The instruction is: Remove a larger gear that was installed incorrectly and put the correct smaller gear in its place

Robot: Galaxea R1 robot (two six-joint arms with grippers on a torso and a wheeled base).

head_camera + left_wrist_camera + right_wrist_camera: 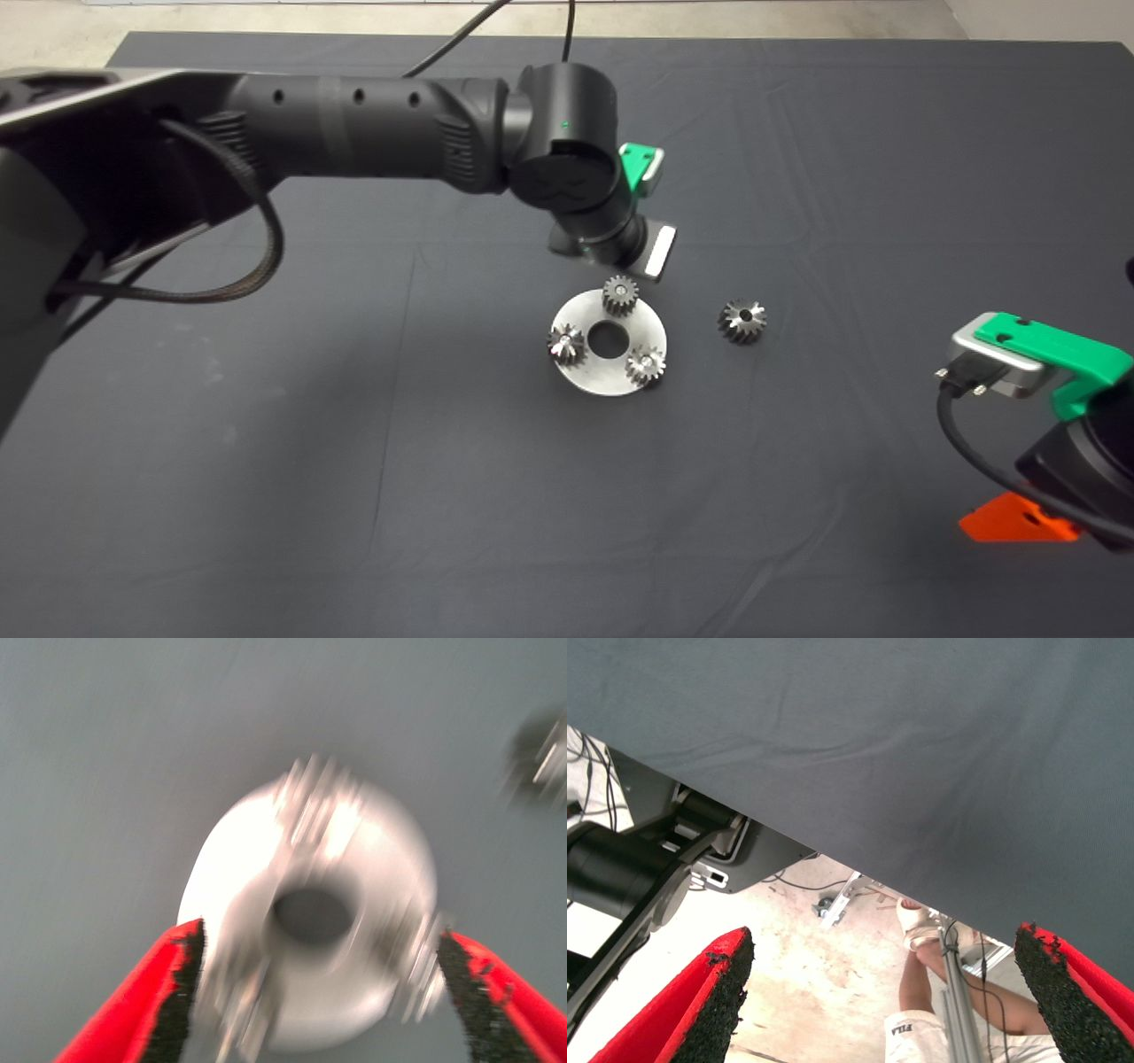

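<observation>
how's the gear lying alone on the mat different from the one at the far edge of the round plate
The lone gear lies loose on the dark mat, to the right of the round plate; the far-edge gear sits mounted on that plate. The lone gear looks slightly wider and tilted, showing its flank, while the far-edge gear stands upright. The left gripper hovers open above the plate, not over the lone gear. Both are toothed metal with a centre hole.

Setting: robotics lab or test workshop. Evidence: table draped in a dark mat, holding only a round metal plate with small gears; bare concrete floor past the mat's edge; loose cables trailing beside black machine housing; a person's leg standing by a metal stand.
</observation>
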